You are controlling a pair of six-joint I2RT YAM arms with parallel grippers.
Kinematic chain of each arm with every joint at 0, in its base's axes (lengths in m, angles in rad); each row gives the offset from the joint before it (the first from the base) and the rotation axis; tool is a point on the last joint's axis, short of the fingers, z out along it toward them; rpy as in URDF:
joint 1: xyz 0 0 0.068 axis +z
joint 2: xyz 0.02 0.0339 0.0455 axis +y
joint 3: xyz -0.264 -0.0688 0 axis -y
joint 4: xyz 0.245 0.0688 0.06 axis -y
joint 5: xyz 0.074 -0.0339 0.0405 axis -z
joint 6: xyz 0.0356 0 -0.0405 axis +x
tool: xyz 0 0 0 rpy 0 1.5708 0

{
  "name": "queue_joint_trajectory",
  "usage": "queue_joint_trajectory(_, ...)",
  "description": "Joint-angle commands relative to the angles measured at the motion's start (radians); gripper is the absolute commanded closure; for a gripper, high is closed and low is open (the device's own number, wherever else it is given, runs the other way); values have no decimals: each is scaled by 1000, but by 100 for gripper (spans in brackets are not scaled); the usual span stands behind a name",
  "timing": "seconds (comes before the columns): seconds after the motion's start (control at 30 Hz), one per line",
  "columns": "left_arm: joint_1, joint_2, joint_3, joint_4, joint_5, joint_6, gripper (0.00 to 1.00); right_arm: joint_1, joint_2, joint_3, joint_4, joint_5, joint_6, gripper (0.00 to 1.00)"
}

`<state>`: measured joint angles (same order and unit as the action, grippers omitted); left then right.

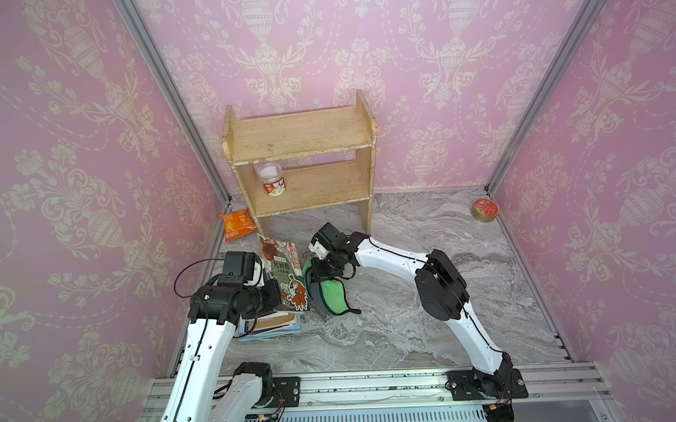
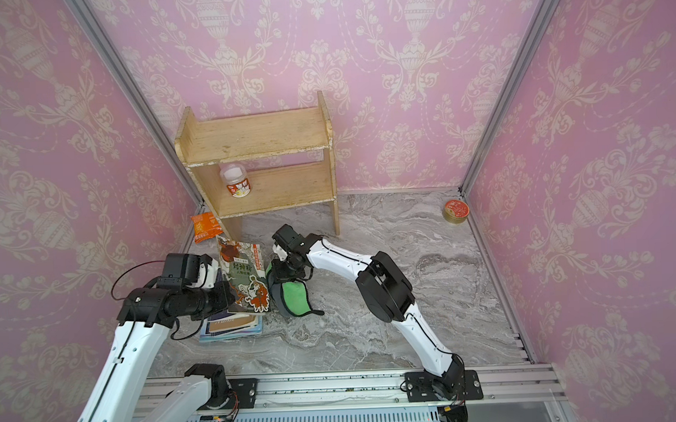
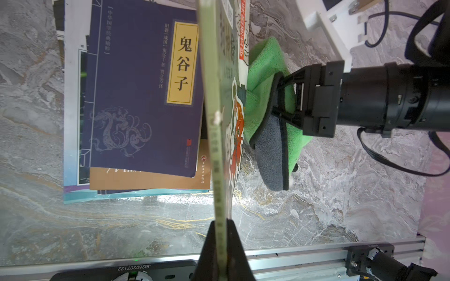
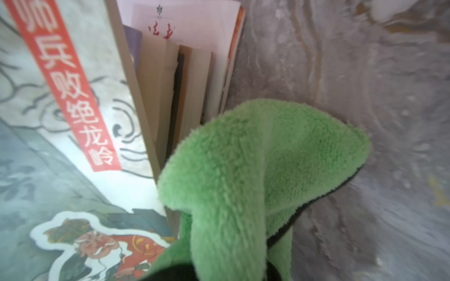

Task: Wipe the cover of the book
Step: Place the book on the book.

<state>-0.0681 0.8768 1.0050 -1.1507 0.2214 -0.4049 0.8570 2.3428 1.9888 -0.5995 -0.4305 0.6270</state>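
Left tool (image 3: pixel 220 233) pinches the book (image 1: pixel 286 271), right tool (image 3: pixel 278 96) clamps the cloth (image 3: pixel 263 60) against it; shelf (image 1: pixel 299 134) holds one jar (image 1: pixel 271 179).

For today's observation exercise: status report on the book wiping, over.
Left claw shut on book. Right claw shut on cloth, against cover. Nothing blocking.

Book (image 1: pixel 284 275) by stack (image 1: pixel 272 324); cloth (image 1: pixel 329 293) against its right side; shelf (image 1: pixel 303 143) behind.

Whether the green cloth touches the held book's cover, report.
Touching: left wrist view shows the cloth pressed against the book, on its cover, no gap.
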Motion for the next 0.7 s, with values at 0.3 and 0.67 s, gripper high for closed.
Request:
queue_joint_trajectory(0.3, 11, -25, -28, 34, -58, 2, 77, 44, 93, 137, -111, -38, -18, 100)
queue_joint_trajectory(0.67, 19, -84, 11, 57, -163, -24, 18, 59, 95, 156, -115, -45, -13, 100)
